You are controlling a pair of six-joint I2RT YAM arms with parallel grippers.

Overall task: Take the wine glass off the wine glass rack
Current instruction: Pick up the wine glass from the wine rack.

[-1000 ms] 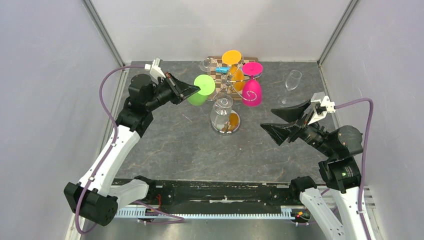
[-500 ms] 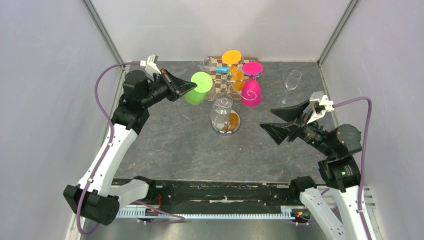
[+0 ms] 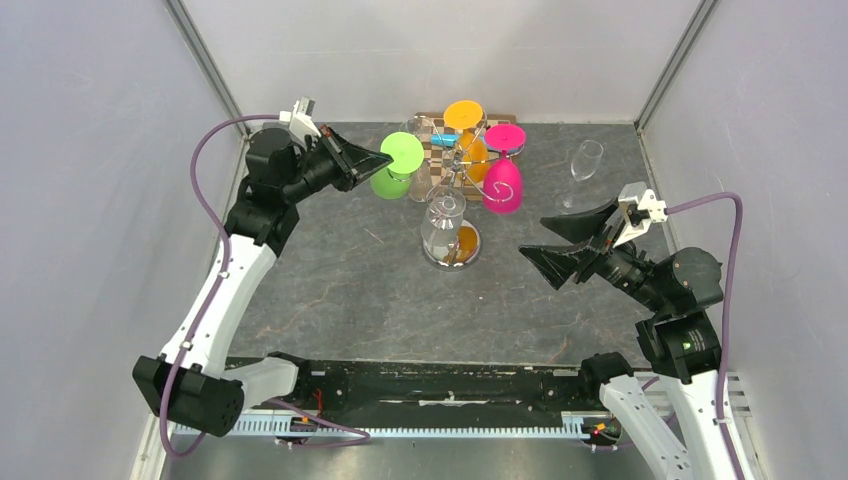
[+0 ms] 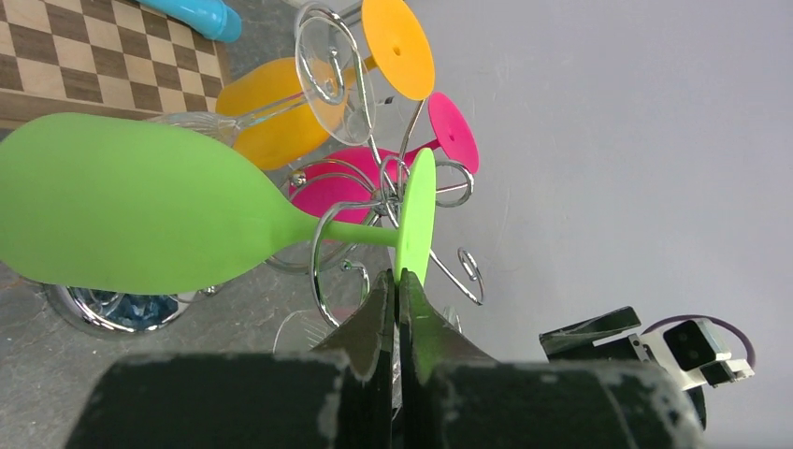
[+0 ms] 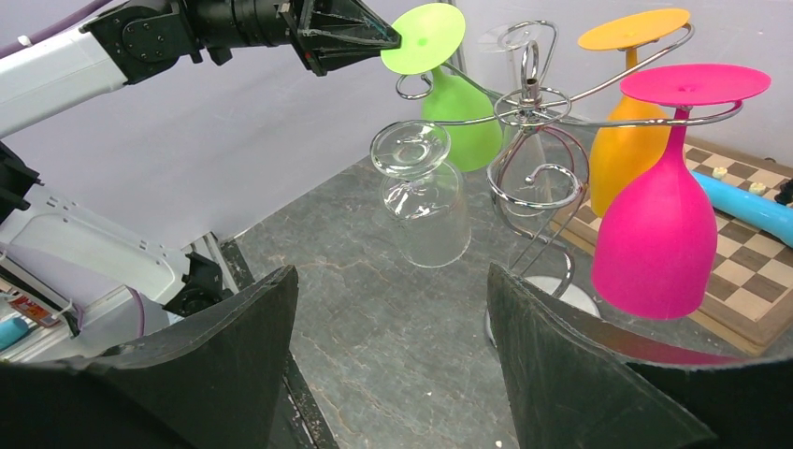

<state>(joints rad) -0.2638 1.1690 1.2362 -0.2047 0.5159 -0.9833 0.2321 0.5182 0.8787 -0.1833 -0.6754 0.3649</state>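
Wine glass (image 3: 393, 176) in bright green is seen at the left side of the wine glass rack (image 3: 457, 166), hanging upside down and tilted, with its bowl low and its round foot raised toward the left. The rim of that foot is pinched between the nearly closed fingers of the left gripper (image 3: 384, 158), which reaches in from the left. In the left wrist view, the black fingertips (image 4: 382, 304) are pressed on either side of the thin green disc. The stem of the green glass (image 4: 140, 215) is seen running past a curled wire arm of the chrome rack (image 4: 374, 178). Whether the stem is free of that curl cannot be told.

The rack is set near the back of the dark grey table (image 3: 350, 290), with its round base in front of a checkered board (image 3: 434, 150). A pink glass (image 3: 503, 185) and an orange glass (image 3: 470, 148) are hung upside down from the rack's right and rear arms. A clear glass (image 3: 443, 226) is hung at the front. Another clear glass (image 3: 583, 165) is stood upright on the table, well apart to the right.

The right gripper (image 3: 534, 238) is held to the right of the rack, its fingers spread wide with nothing between them. In the right wrist view, the green glass (image 5: 454, 103) and the left gripper (image 5: 388, 39) are seen beyond the rack's pole (image 5: 529, 94).
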